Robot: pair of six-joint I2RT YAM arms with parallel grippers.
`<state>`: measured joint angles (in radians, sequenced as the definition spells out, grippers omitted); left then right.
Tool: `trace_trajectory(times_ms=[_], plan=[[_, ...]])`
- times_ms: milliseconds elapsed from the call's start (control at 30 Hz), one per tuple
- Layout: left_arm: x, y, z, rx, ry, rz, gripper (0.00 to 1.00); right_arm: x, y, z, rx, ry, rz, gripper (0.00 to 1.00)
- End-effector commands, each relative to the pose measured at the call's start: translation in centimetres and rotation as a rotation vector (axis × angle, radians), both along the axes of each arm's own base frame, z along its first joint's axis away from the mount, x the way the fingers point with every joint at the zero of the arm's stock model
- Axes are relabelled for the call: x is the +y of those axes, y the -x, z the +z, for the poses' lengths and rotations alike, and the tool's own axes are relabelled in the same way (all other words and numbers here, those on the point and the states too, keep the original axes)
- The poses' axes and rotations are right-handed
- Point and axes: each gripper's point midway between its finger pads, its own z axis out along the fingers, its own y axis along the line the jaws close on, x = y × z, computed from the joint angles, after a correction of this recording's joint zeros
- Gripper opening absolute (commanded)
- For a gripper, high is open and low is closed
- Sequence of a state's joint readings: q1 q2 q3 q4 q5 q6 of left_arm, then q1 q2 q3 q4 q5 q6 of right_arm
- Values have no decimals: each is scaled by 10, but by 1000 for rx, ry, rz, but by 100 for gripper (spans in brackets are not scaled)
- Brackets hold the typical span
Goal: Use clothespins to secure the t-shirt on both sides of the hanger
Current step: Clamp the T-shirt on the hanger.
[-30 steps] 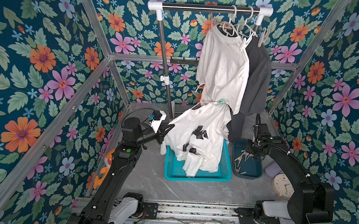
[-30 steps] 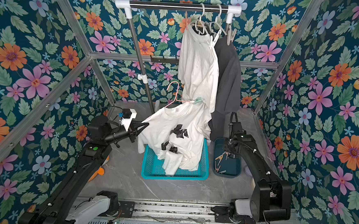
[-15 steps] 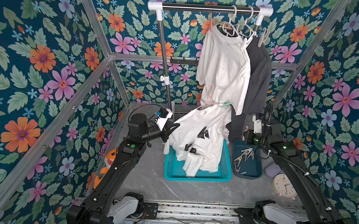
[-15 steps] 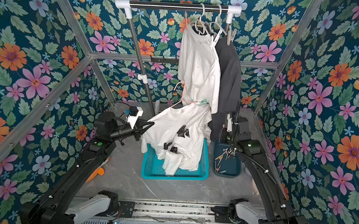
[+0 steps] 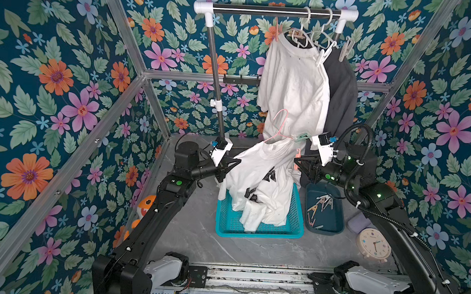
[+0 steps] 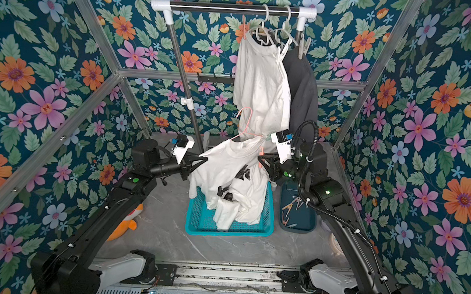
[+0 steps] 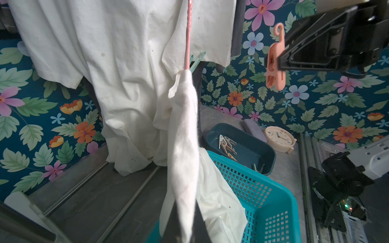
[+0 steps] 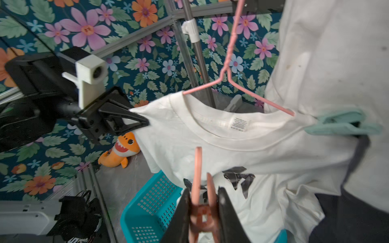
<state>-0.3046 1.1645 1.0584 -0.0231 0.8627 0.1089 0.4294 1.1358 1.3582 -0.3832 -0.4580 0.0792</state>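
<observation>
1. Two arms show in both top views. The left gripper (image 5: pixel 238 162) is clamped tight on one shoulder of the t-shirt (image 5: pixel 263 169). The shirt hangs on one pink hanger (image 5: pixel 282 122) above one teal basket (image 5: pixel 257 233). The right gripper (image 5: pixel 297 162) pinches one pink clothespin (image 5: pixel 298 153) near the shirt's other side. One mint clothespin (image 5: pixel 302 136) is clipped on that shoulder.
2. Left wrist view: white shirt fabric is squeezed between the closed jaws. The one pink clothespin (image 7: pixel 273 63) is held clear of the cloth. Several loose clothespins (image 7: pixel 227 145), too tangled to count, lie in one dark tray (image 7: pixel 263 155).
3. Right wrist view: two black fingers (image 8: pixel 225 206) grip the pink clothespin's handles. One mint clothespin pins shirt to hanger.
</observation>
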Motion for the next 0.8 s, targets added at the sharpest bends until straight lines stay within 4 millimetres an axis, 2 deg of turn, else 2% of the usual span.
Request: trace_trajectory(times_ms=[0, 267, 467, 767], plan=[[-5, 3, 7, -37, 0, -53, 0, 23, 6, 28, -122, -15, 125, 0], [-14, 4, 6, -42, -8, -137, 0, 56, 7, 58, -227, -66, 329, 0], [-16, 3, 10, -43, -6, -149, 0, 77, 10, 66, -249, -72, 479, 0], [-16, 4, 15, -54, -3, -160, 0, 96, 16, 71, -236, -110, 661, 0]])
